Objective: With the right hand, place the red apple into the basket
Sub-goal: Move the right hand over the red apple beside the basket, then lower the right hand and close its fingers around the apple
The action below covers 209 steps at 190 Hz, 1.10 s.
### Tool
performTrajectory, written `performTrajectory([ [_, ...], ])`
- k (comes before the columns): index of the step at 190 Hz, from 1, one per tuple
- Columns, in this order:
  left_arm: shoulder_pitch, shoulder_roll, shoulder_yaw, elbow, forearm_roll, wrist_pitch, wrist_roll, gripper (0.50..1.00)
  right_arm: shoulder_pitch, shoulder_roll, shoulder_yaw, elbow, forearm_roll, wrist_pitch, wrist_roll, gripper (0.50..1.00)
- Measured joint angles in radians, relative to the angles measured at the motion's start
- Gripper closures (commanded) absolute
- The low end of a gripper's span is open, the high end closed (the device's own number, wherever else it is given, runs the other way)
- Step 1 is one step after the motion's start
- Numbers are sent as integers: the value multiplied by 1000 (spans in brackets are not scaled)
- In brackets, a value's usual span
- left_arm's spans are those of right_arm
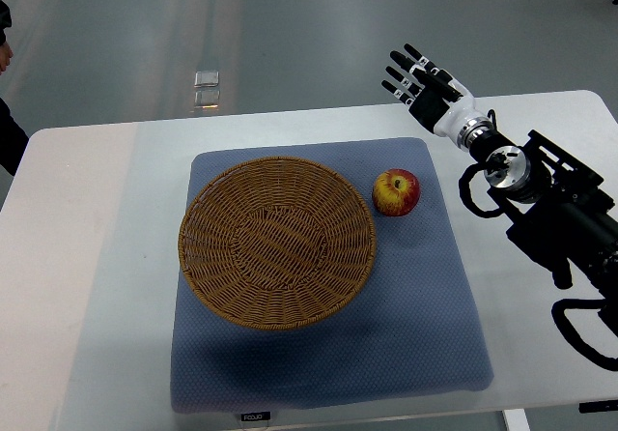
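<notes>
A round woven wicker basket [277, 242] sits empty on a blue-grey quilted mat [425, 325] spread over the white desk [87, 286]. At the basket's two o'clock, just beside its rim but apart from it, a red-and-yellow apple [396, 192] rests on the mat. Further toward one o'clock hovers the right hand [422, 83] — black-and-white fingers [398, 70] spread, holding nothing — well above the apple.
</notes>
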Motion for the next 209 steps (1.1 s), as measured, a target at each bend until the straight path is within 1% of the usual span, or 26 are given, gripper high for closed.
performTrajectory([
  [49, 3, 0, -8, -2, 0, -8, -1, 500, 2, -8, -5, 2, -10, -1, 0, 572],
  [70, 2, 0, -8, -2, 0, -8, -1, 500, 13, -16, -39, 5, -18, 1, -9, 572],
  [94, 2, 0, -5, -3, 0, -8, -1, 500, 81, -79, -164, 11, -61, 39, -22, 572],
  [116, 2, 0, -3, -4, 0, -8, -1, 500, 184, -180, -359, 62, -177, 121, -46, 572],
  [131, 2, 0, -2, -4, 0, -8, -1, 500, 293, -252, -559, 106, -294, 184, -58, 572],
  [142, 2, 0, -1, -5, 0, -8, -1, 500, 375, -283, -719, 135, -355, 226, -60, 572],
  [155, 3, 0, 0, -5, 2, -8, -1, 500, 469, -300, -908, 180, -392, 256, -61, 572],
  [179, 3, 0, 1, -5, 3, -8, -1, 500, 620, -304, -1209, 289, -446, 268, -60, 574],
  [195, 3, 0, 1, -5, 3, -8, -1, 500, 678, -291, -1326, 343, -515, 264, -56, 574],
  [209, 3, 0, 1, -5, 3, -8, -1, 500, 698, -275, -1389, 365, -583, 247, -53, 574],
])
